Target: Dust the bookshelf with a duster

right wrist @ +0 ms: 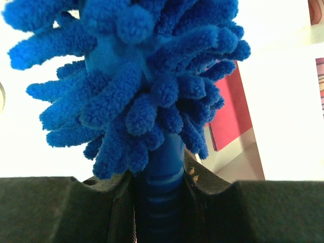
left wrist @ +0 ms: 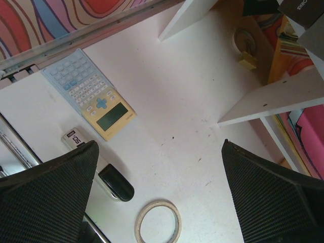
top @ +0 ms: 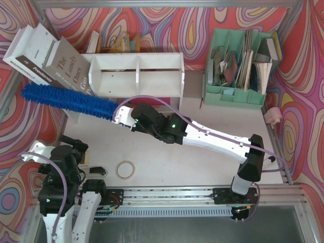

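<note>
The white bookshelf [top: 136, 74] stands at the back middle of the table, with two compartments split by a divider. The blue fluffy duster [top: 68, 99] lies slanted across its lower left front, pointing left. My right gripper [top: 120, 115] is shut on the duster's ribbed blue handle [right wrist: 161, 177]; the shaggy bristles [right wrist: 142, 76] fill the right wrist view. My left gripper [left wrist: 159, 167] is open and empty, raised at the near left, above the bare table. Parts of the white shelf boards [left wrist: 273, 98] show in the left wrist view.
Grey and white books [top: 48, 61] lean at the bookshelf's left. A mint-green file organizer [top: 240, 63] stands at the back right. A tape roll [top: 125, 169] lies near the front edge. A calculator [left wrist: 88, 93], an eraser [left wrist: 76, 139] and a small black object [left wrist: 115, 182] lie at the left.
</note>
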{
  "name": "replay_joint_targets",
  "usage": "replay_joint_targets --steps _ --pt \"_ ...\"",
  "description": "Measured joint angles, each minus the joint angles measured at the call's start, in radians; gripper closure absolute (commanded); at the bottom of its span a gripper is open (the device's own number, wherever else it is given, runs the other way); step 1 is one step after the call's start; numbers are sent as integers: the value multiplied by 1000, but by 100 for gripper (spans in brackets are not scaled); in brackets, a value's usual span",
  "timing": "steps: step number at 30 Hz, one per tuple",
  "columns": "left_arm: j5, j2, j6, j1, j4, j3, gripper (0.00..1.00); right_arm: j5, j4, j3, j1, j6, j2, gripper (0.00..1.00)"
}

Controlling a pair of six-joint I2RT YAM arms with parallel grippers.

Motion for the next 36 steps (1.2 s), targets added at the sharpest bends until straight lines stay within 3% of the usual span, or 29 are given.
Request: replay_joint_targets --steps 15,21,29,36 --pt "2 5 4 0 0 0 2 -20 13 34 -4 7 -76 100" --pt "12 12 3 0 0 0 2 -24 21 124 -8 17 -78 100" --pt "15 13 3 0 0 0 2 14 51 330 -30 16 5 100" --pt "15 11 4 0 0 0 2 11 41 359 -66 19 119 100"
